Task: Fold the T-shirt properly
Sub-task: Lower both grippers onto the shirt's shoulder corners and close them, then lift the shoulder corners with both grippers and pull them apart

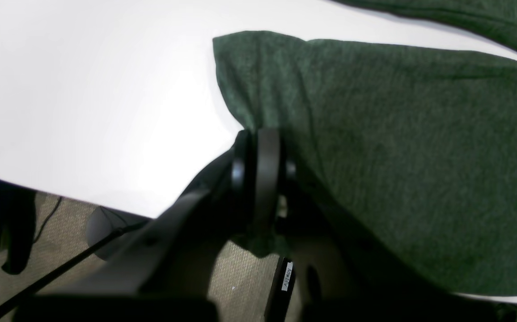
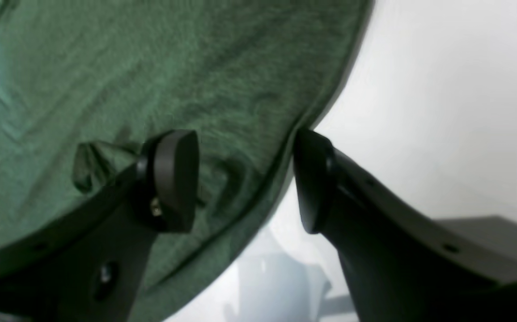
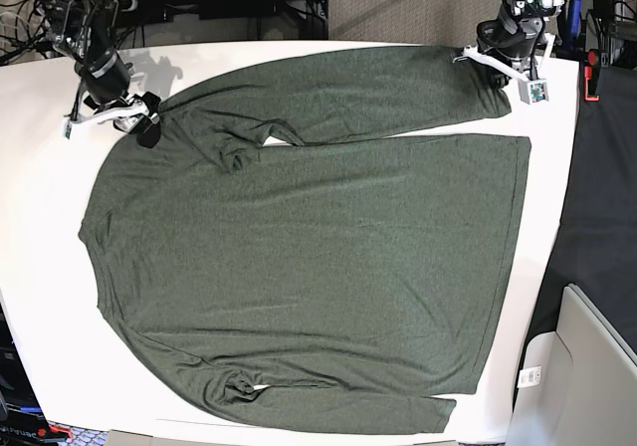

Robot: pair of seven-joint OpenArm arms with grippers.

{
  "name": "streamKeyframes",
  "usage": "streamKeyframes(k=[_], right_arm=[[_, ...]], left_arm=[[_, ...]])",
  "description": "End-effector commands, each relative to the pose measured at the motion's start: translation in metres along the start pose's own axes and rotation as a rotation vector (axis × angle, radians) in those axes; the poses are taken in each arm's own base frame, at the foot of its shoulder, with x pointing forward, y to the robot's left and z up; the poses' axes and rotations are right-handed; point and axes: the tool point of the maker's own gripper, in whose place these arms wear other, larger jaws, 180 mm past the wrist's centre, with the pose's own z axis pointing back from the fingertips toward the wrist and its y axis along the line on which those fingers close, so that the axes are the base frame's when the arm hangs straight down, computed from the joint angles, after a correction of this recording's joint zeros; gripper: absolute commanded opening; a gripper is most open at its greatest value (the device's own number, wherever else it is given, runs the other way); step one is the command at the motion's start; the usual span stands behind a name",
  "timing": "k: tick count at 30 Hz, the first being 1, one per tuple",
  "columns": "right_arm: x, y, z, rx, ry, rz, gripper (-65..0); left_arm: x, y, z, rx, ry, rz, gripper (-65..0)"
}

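Left pincer [image 1: 263, 179] is pinching the sleeve end of the T-shirt [image 3: 309, 257], its jaws pressed together on the fabric near the counter [image 1: 84, 98] edge. Right pincer [image 2: 245, 179] is standing spread, straddling the shirt's edge at the shoulder without gripping it. Across the white counter, the dark green shirt is lying flat.
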Motion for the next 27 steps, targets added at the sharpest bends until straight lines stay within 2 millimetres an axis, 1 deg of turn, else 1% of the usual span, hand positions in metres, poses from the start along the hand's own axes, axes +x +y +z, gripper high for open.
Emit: streamKeyframes(k=[1, 3, 7, 9, 14, 15, 17, 18, 21, 25, 27], right_arm=[[-0.015, -0.013, -0.001, -0.049, 0.072, -0.011, -31.0], [-0.019, -0.017, -0.006, -0.056, 0.083, -0.028, -31.0], [-0.018, -0.011, -0.013, -0.043, 0.083, -0.045, -31.9], [-0.020, -0.010, -0.015, -0.043, 0.084, -0.059, -37.7], [-0.023, -0.012, -0.015, -0.047, 0.089, -0.062, -61.3], [-0.024, -0.013, -0.014, -0.049, 0.093, -0.062, -65.0], [-0.028, -0.016, -0.011, -0.054, 0.097, -0.065, -65.0], [-0.026, -0.020, -0.007, -0.065, 0.091, -0.068, -64.9], [-0.021, -0.034, 0.009, -0.091, 0.064, -0.086, -64.8], [-0.022, -0.052, 0.030, -0.115, 0.061, -0.109, -64.8], [-0.027, -0.056, 0.035, -0.115, 0.073, -0.121, -64.8]], left_arm=[[0.008, 0.000, 0.003, -0.002, -0.033, -0.012, -65.0], [0.008, 0.001, 0.003, 0.000, -0.034, -0.011, -65.0], [0.009, 0.002, 0.003, 0.002, -0.035, -0.010, -65.0], [0.008, 0.001, 0.003, 0.000, -0.034, -0.011, -65.0], [0.008, 0.002, 0.003, 0.001, -0.033, -0.011, -65.0], [0.008, 0.002, 0.003, 0.001, -0.033, -0.011, -65.0], [0.007, 0.002, 0.004, 0.003, -0.030, -0.012, -65.0], [0.005, 0.003, 0.006, 0.004, -0.029, -0.013, -65.0], [0.001, 0.005, 0.007, 0.007, -0.023, -0.016, -65.0], [-0.006, 0.013, 0.011, 0.018, 0.001, -0.050, -65.0], [-0.011, 0.017, 0.013, 0.025, 0.014, -0.056, -65.0]])
